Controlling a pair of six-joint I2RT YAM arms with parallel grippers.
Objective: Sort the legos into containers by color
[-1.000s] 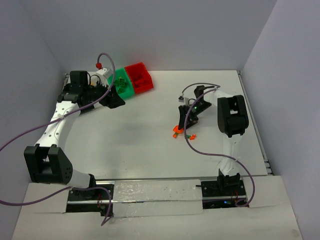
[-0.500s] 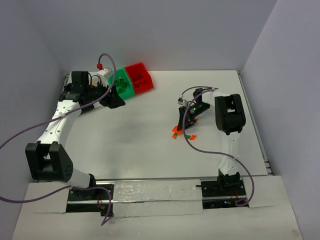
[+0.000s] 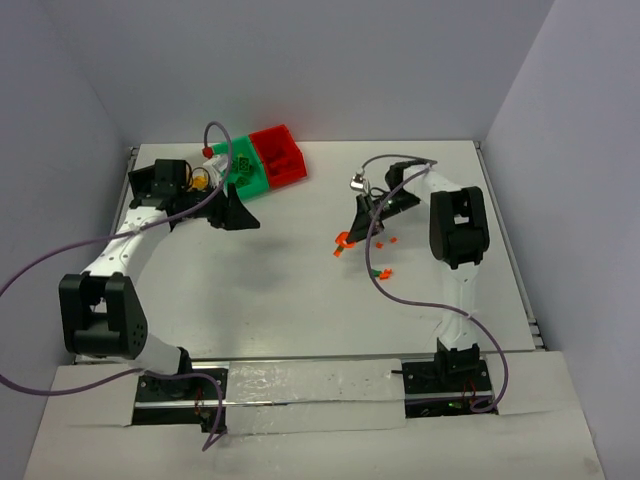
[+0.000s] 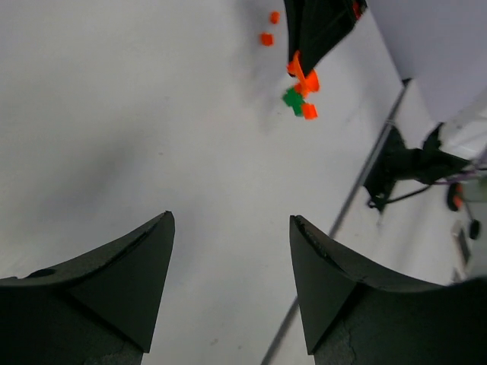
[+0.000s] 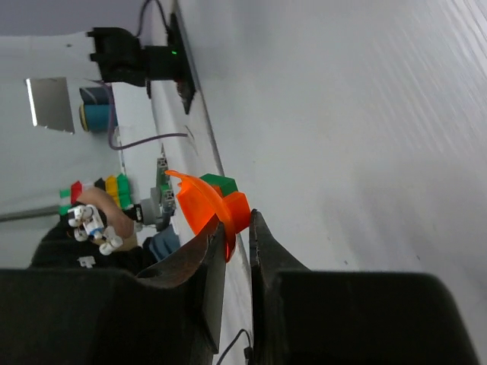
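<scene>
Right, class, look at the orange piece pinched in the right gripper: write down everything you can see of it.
The orange piece is bright, glossy plastic: a thin curved fin sweeping out of a blockier end. The fin is pinched between the black fingers of the right gripper, so the blockier end sticks out beyond the tips. From above it sits at the gripper's tip, near the middle of the white table. A green brick shows just behind it; whether they touch is unclear.
</scene>
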